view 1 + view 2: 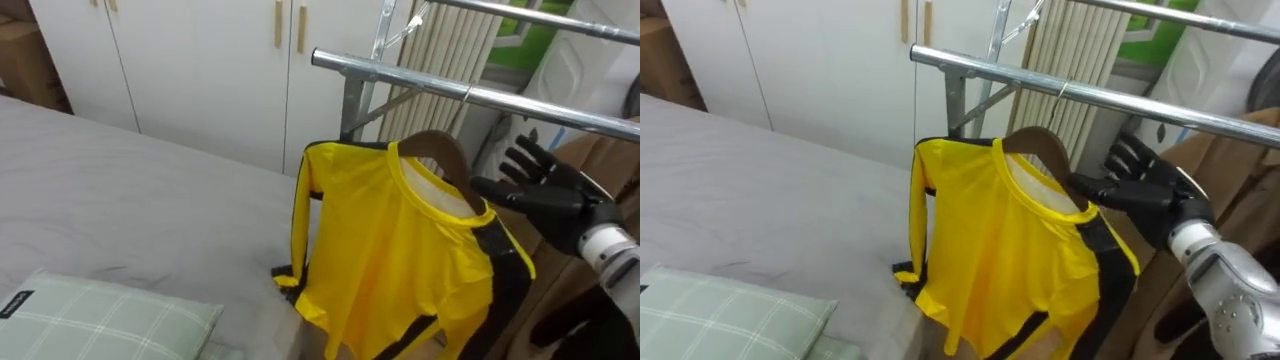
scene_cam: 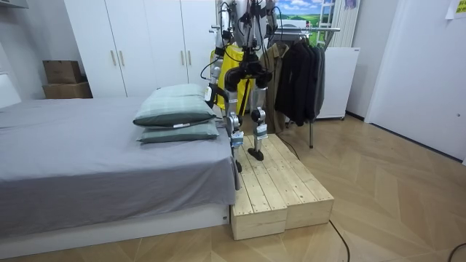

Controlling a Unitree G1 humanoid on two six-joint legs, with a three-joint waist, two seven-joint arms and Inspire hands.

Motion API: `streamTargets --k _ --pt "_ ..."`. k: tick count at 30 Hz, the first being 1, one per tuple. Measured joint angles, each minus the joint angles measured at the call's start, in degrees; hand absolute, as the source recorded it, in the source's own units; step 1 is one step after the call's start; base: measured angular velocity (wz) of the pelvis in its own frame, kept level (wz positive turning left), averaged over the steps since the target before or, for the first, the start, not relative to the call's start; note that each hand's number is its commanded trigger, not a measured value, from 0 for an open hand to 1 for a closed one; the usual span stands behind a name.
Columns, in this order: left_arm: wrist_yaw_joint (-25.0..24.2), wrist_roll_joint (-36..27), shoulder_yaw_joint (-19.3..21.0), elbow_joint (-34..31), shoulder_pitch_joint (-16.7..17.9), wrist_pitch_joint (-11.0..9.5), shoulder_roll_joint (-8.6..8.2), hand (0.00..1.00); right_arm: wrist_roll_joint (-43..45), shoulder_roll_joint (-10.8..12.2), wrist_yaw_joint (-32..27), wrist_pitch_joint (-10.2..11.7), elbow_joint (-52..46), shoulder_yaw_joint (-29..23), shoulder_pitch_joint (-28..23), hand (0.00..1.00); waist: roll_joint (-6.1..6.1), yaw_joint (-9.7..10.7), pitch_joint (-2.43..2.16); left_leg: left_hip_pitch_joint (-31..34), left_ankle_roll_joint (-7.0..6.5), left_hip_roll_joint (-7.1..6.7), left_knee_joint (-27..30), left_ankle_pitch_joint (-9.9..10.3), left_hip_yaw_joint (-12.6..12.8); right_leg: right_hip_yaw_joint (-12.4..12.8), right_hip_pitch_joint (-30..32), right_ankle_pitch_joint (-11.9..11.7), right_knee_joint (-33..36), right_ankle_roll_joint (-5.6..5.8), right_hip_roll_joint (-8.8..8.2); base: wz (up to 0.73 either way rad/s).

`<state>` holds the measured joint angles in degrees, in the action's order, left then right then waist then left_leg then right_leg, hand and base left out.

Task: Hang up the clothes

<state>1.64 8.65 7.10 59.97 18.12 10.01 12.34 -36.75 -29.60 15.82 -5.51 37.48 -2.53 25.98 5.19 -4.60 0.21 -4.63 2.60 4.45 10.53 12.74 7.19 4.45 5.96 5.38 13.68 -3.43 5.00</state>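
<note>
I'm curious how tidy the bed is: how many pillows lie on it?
2, stacked: the upper pillow lies on the lower pillow, at the bed's edge beside the robot. More could hide behind them.

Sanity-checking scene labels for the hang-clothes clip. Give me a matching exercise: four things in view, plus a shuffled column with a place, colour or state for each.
Things
1. yellow shirt
2. metal rail
3. pillow
4. right hand

Descriptions
A. pale green check, lying on the grey bed
B. draped on a brown hanger
C. black, fingers spread, beside the shirt's shoulder
D. silver, running across above the shirt

Pairs: 1-B, 2-D, 3-A, 4-C
</note>
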Motion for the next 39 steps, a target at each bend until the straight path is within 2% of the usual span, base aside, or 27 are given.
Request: streamTargets --k 2,11,18,21,24,30,33,38,39 --pt "0.1 0.0 0.0 0.0 -0.5 0.0 0.0 0.0 3.8 0.1 -0.5 0.9 -2.7 -0.3 -2.6 0.0 0.01 0.5 -0.02 -0.1 0.0 0.15 0.0 0.0 0.4 0.2 0.0 -0.2 -0.1 -0.1 0.15 -0.09" --pt "0.1 -0.1 -0.3 0.2 -0.3 0.0 -0.02 0.0 12.7 0.2 -2.7 1.0 -7.4 -2.9 -12.9 0.0 0.0 2.8 -0.04 0.0 0.0 0.12 -0.1 0.0 0.8 1.9 0.4 -0.2 0.0 0.08 0.6 -0.03" --pt "0.1 -0.1 -0.6 0.2 -0.1 0.0 -0.03 0.0 17.4 0.2 -3.3 1.9 -7.8 -3.5 -16.2 0.0 -0.2 4.1 0.06 -0.1 0.01 0.25 -0.2 0.0 2.0 1.7 0.9 -0.5 0.3 -0.09 0.59 -0.07" --pt "0.1 0.0 -0.6 0.2 -0.1 -0.1 -0.03 0.0 21.0 0.3 -3.2 2.0 -11.8 -3.5 -18.5 0.0 -0.25 4.3 0.08 -0.1 0.01 0.26 -0.3 0.0 2.4 2.1 1.0 -0.5 0.4 -0.1 0.71 -0.08" --pt "0.0 -0.1 -0.6 0.2 -0.1 -0.1 -0.03 0.0 25.8 1.2 -3.1 3.2 -13.8 -3.5 -20.4 0.0 -0.28 4.3 0.1 -0.2 0.02 0.27 -0.3 0.0 3.0 3.4 1.0 -0.6 0.6 0.04 1.11 -0.09" --pt "-0.2 -0.1 -0.6 0.2 -0.4 -0.1 -0.04 0.0 31.3 2.9 -3.0 3.3 -14.8 -3.7 -24.5 0.0 -0.45 4.3 0.15 0.1 -0.05 0.23 -0.5 0.1 3.6 3.5 1.4 -0.8 0.3 0.14 1.03 -0.05" --pt "-0.2 -0.1 -0.6 0.2 -0.5 -0.3 -0.04 0.0 33.6 3.8 -3.2 4.5 -15.0 -3.7 -27.5 0.0 -0.52 4.2 0.16 0.0 -0.04 0.27 -0.7 0.0 3.7 3.6 1.4 -0.9 0.3 0.15 1.08 0.0" --pt "-0.2 -0.2 -0.7 0.2 -0.5 -0.4 -0.36 0.0 34.3 8.9 -4.1 5.2 -13.3 -3.7 -32.5 0.0 -0.93 4.3 0.28 0.0 -0.05 0.31 -0.9 0.1 4.5 3.9 1.8 -1.0 0.1 0.16 1.19 -0.07" --pt "-0.2 -0.2 -0.7 0.2 -0.5 -0.4 -0.42 0.0 34.2 9.4 -4.4 5.2 -12.9 -3.7 -33.1 0.0 -1.06 4.3 0.24 0.0 -0.06 0.31 -0.9 0.1 4.5 3.9 1.8 -1.0 0.1 0.17 1.18 0.0"
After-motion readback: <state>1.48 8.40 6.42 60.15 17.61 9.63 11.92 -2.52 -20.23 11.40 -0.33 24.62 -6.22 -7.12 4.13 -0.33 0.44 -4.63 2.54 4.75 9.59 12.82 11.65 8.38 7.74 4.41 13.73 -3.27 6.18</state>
